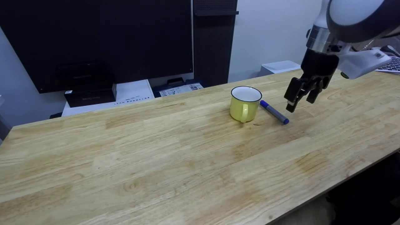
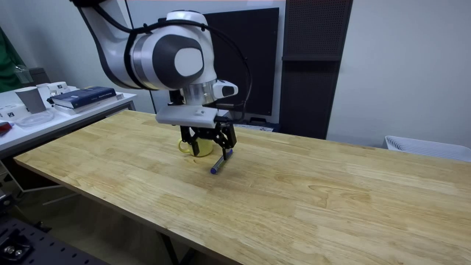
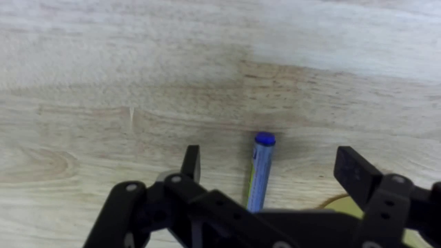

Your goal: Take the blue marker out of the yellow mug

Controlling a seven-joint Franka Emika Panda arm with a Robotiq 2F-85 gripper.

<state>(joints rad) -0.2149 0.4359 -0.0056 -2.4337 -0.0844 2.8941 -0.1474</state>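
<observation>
1. Blue marker (image 1: 274,112) lies flat on the wooden table (image 1: 140,162), outside the yellow mug (image 1: 240,107) and just beside it; a strip of bare wood parts them in an exterior view. Mug upright.
2. State of the gripper (image 3: 269,160): jaws spread wide, nothing held. Fingertips (image 1: 290,108) appear above the table; well clear over the marker.
3. Key relation, wrist view: marker below the gripper, near the midline between its fingers, slightly toward the finger (image 3: 191,163) away from the mug. Long axis roughly square to the closing direction.
4. Mug-side finger (image 3: 356,175) partly covers the mug in that view. Marker's cap end hidden there behind the gripper body.
5. Judgement: marker being out of the mug, task looks complete; a straight rise would leave it lying. Should a grasp be wanted instead, the axis suits a plain descent and close. Risk: mug-side finger nudging the mug on the way down.
</observation>
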